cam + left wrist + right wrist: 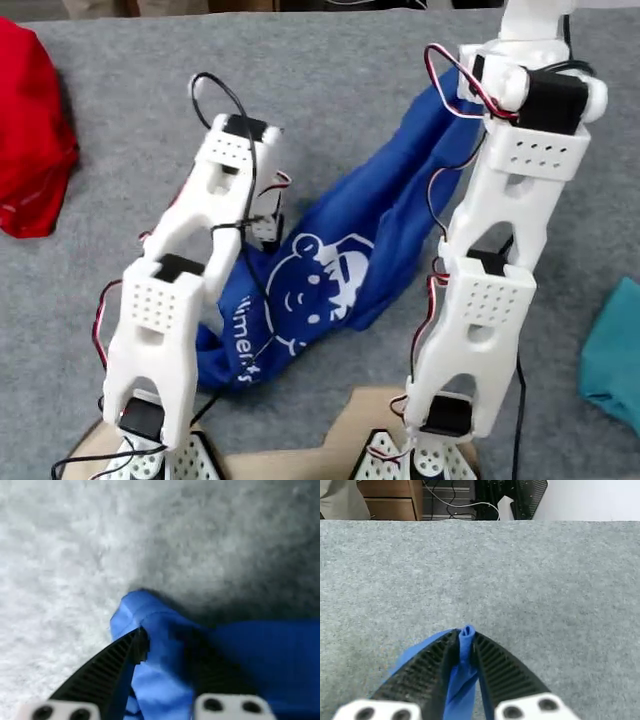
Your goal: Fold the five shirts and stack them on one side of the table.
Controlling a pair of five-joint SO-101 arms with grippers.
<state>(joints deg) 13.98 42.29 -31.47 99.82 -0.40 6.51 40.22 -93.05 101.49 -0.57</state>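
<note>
high view: i have the blue shirt [330, 270] strung between both arms over the desk [350, 90], left jaws closing on one bunched edge, right jaws clenched on another, held higher. i judge this the spreading step; next i'd lay it flat, away from the red shirt [30, 140] well off to its side.

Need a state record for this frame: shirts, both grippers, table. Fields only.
blue shirt: unfolded, stretched between both grippers
left gripper: jaws closing on blue shirt, close to the table
right gripper: jaws shut on blue shirt, holding that end up
red shirt: left edge, apart
teal shirt: right edge, apart
table: grey cover
</note>
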